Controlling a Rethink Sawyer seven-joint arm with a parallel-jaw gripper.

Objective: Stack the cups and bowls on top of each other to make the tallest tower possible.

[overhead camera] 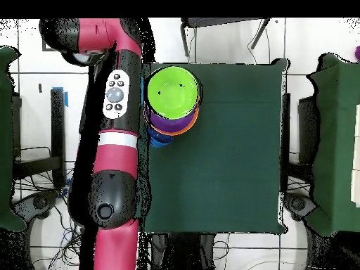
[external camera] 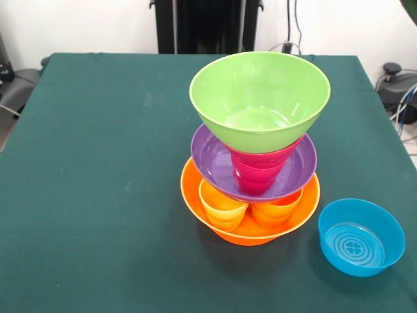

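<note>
From the front, no end effector is seen; the tower (external camera: 254, 156) rises on the counter (external camera: 98, 163), 1 light blue bowl (external camera: 360, 237) loose beside it. Overhead, only the arm (overhead camera: 116, 140) is shown beside the tower, so the end effector's state and bearing cannot be told.

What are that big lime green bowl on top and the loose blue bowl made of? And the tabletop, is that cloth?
The lime green bowl looks like glossy moulded plastic: soft highlights on a smooth, evenly coloured wall. The light blue bowl seems to be the same, with raised rings moulded into its bottom. The table appears covered in matte dark green cloth, dull and faintly marked, though I can't be sure.
</note>
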